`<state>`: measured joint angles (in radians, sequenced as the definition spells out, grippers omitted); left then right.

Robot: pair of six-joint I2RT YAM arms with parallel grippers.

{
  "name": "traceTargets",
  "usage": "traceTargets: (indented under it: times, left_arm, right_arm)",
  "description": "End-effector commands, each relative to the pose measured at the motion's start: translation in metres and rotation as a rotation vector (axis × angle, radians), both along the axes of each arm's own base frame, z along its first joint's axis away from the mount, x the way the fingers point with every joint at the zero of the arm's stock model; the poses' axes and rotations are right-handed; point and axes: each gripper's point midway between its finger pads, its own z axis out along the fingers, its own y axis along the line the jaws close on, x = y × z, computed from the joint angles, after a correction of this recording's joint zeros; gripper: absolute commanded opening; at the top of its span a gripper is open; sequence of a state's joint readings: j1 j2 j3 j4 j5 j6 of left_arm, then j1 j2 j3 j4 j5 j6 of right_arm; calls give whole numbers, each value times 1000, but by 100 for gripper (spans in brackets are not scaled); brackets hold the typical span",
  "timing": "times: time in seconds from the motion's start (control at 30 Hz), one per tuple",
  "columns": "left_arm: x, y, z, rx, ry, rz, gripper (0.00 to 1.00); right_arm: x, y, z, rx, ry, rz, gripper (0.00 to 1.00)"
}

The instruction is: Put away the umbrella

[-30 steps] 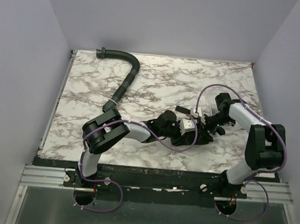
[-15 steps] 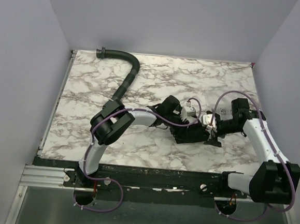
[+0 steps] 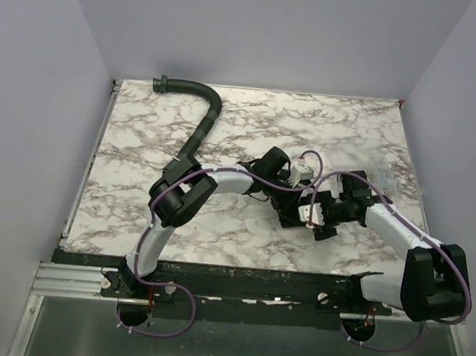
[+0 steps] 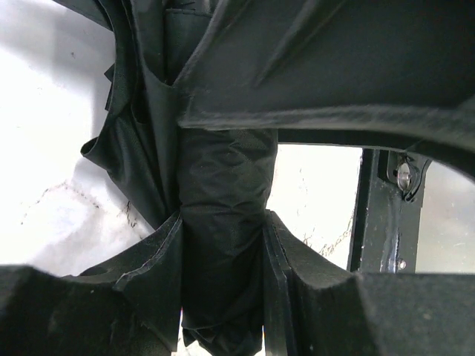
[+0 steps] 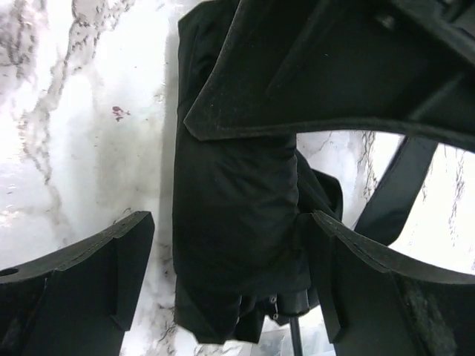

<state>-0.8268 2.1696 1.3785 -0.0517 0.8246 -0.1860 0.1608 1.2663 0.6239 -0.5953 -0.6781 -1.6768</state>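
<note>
- Squeezing the umbrella [image 4: 219, 163] tight, the left gripper [image 4: 223, 230] has both pads [image 4: 148, 274] dug into the bunched black fabric, one on each side.
- Meanwhile the right gripper [image 5: 228, 222] is slack and spread wide around the same bundle. Marble shows between its 9 o'clock finger [image 5: 82, 259] and the cloth. The 3 o'clock finger sits right by the fabric, can't tell if it touches.
- From the top camera, the umbrella lies as a short bundle on the marble table [image 3: 141, 154], roughly 4 o'clock from centre. The left arm reaches it from 9 o'clock, the right from 3 o'clock.
- The ribbed black hose [image 3: 202, 130] curves away at 10 o'clock, well apart.
</note>
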Motion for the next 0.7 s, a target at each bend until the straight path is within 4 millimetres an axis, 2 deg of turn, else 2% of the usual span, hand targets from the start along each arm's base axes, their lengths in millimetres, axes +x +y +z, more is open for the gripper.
traceTargets:
  times: [0.0, 0.07, 0.17, 0.23, 0.27, 0.33, 0.4, 0.47, 0.53, 0.67]
  left_arm:
    - [-66, 84, -112, 486, 275, 39, 12]
    - [-65, 81, -109, 476, 276, 41, 13]
    - [-61, 76, -102, 454, 273, 55, 15]
    - [-56, 70, -90, 411, 257, 81, 24]
    - [-51, 66, -82, 386, 246, 107, 33]
    - [-37, 59, -57, 306, 196, 173, 52]
    - [-22, 55, -21, 208, 121, 242, 70]
    - [-8, 56, 16, 104, 55, 312, 80]
    - [6, 63, 55, -9, -12, 394, 98]
    - [31, 91, 96, -166, -23, 578, 98]
  right_arm:
    - [-4, -9, -32, -126, -5, 3, 84]
    - [-10, -15, -42, -163, 27, -1, 77]
    - [-21, -23, -52, -218, 107, -2, 46]
    - [-29, -29, -59, -253, 145, 1, 28]
    - [-33, -32, -62, -268, 156, 5, 24]
    - [-40, -35, -65, -283, 163, 16, 17]
    - [-46, -37, -67, -285, 165, 27, 14]
    - [-50, -36, -66, -280, 160, 38, 12]
    - [-54, -35, -65, -277, 146, 56, 12]
    - [-62, -29, -61, -258, 145, 98, 10]
